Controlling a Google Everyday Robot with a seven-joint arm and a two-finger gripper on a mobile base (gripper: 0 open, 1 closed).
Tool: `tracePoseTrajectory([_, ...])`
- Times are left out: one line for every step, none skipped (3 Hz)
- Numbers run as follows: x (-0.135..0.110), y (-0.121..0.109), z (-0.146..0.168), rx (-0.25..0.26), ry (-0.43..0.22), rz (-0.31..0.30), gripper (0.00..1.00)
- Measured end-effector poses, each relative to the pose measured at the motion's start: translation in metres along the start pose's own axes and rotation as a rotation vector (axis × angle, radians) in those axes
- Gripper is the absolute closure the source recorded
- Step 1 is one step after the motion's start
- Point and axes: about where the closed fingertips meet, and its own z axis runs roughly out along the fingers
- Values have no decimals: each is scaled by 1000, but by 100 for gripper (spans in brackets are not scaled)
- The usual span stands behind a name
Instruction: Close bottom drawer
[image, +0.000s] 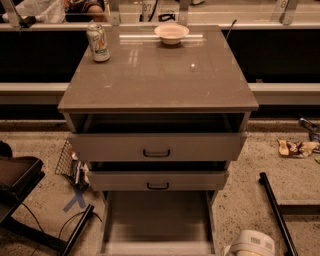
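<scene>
Gripper is out of view, so I cannot tell if it stands apart or together; of the robot only a white rounded arm part (250, 244) with small vent slots shows, low at the right bottom edge, just beside the right side of the bottom drawer (157, 220). That drawer is at the foot of the cabinet (155, 80) and is pulled far out toward the camera, with its dark grey inside in plain sight and its front reaching the lower edge of the view. Above it the middle drawer (120, 180) is pulled out a little, and the widest drawer (110, 146) above that one is also a little out; both have a small dark bar handle in the centre. On the cabinet top a drink can (98, 42) stands upright near the back left corner, and a pale bowl (171, 33) sits at the back edge, well apart from the can. On the speckled floor a blue tape cross (75, 200) lies to the left and a black pole (277, 212) lies to the right.
</scene>
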Motion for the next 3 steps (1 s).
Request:
tracePoseTrajectory([-1, 11, 51, -19, -26, 96, 64])
tracePoseTrajectory([-1, 15, 102, -15, -65, 120, 87])
tracePoseTrajectory([-1, 19, 144, -21, -118, 130, 100])
